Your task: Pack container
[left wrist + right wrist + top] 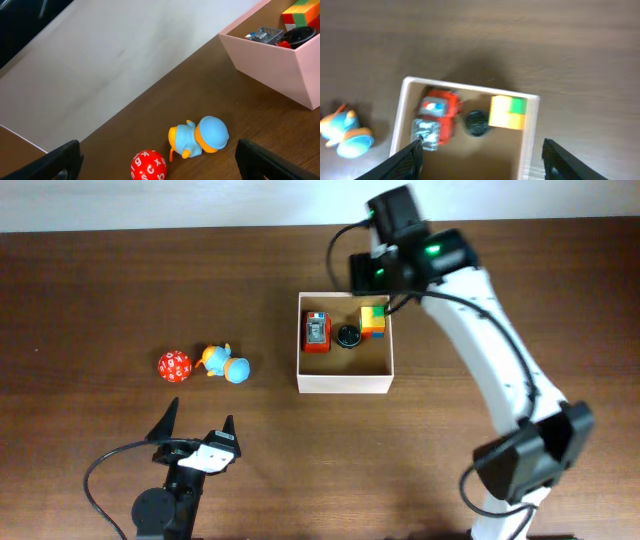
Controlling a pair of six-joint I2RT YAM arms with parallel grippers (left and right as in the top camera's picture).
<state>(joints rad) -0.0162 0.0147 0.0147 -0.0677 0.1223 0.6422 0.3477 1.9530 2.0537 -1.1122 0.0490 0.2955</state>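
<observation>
Container (345, 384): centre-right of overhead view, open-topped.
Right gripper (481, 144): above its upper right edge, jaws wide, empty.
Left gripper (200, 418): lower left, jaws wide, empty.
Truck (317, 332): inside, upper left.
Duck (224, 364): outside, left of centre, unpacked.
Block (373, 319): inside, upper right.
Ball (174, 366): just beside duck, unpacked.
Disc (348, 336): inside, between truck and block.
Judged: three packed, two left.

On my dark brown wooden surface (100, 300), a red ball with white letters (174, 366) sits just beside a blue-and-orange duck toy (224, 364). Further right I see a red toy truck (317, 332), a black disc (348, 336) and a yellow-green block (373, 320).
</observation>
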